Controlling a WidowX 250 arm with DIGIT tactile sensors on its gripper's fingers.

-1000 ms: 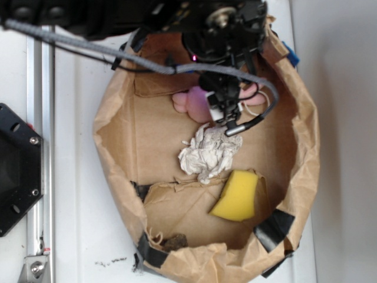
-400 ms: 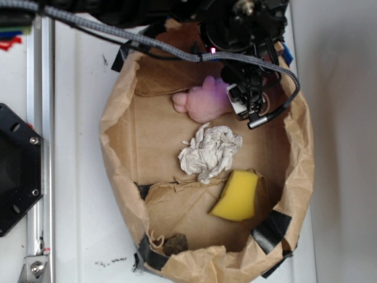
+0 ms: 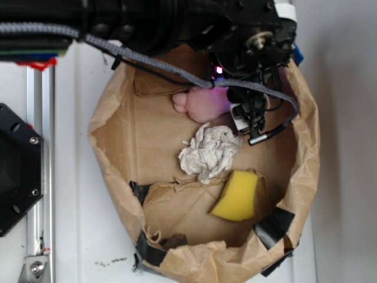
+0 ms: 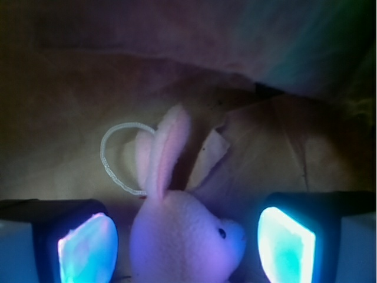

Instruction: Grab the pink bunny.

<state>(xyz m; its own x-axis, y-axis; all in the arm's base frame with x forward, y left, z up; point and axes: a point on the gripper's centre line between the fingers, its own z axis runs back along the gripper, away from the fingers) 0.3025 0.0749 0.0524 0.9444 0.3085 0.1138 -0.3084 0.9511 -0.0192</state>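
Now in your exterior view, the gripper low inside the paper bag, over the pink bunny at the bag's far end, in your wrist view, jaws spread wide, bunny's head between both pads, not touching.

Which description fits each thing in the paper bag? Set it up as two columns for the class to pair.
Things:
1. pink bunny
2. crumpled paper wad
3. yellow sponge
4. white loop cord

Descriptions:
A. lying behind the ears
B. near the bag's taped corner
C. between the two glowing fingers
D. in the middle of the bag floor

Pairs: 1-C, 2-D, 3-B, 4-A
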